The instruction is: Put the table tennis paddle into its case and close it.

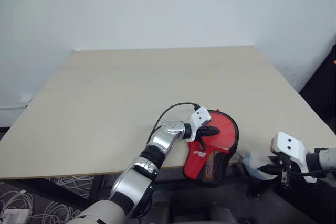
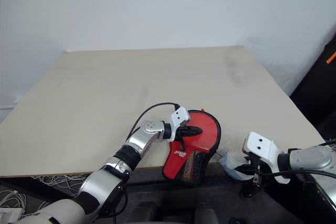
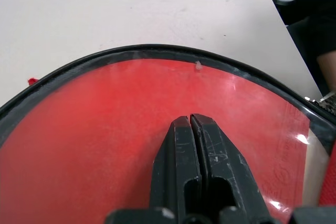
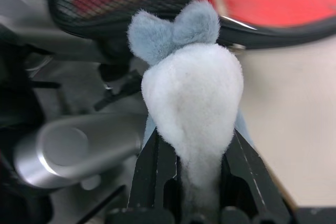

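**Paddle in the case, closing still in doubt**

The case (image 1: 212, 148) lies at the table's (image 1: 105, 103) near edge, its handle end hanging over. Through its clear panel the paddle's (image 3: 105, 145) red face shows, so insertion looks done. The left gripper (image 3: 191, 121), fingers pressed together and empty, rests on that panel. The right gripper (image 4: 191, 153), just off the edge, pinches a fluffy pale lump (image 4: 191, 95). Whether the case is fully closed I cannot tell.

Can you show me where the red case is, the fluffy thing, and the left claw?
case (image 1: 223, 129): left eye view, red upper face.
fluffy toy (image 4: 191, 98): right wrist view, white body.
left claw (image 3: 191, 121): left wrist view, closed fingertips.
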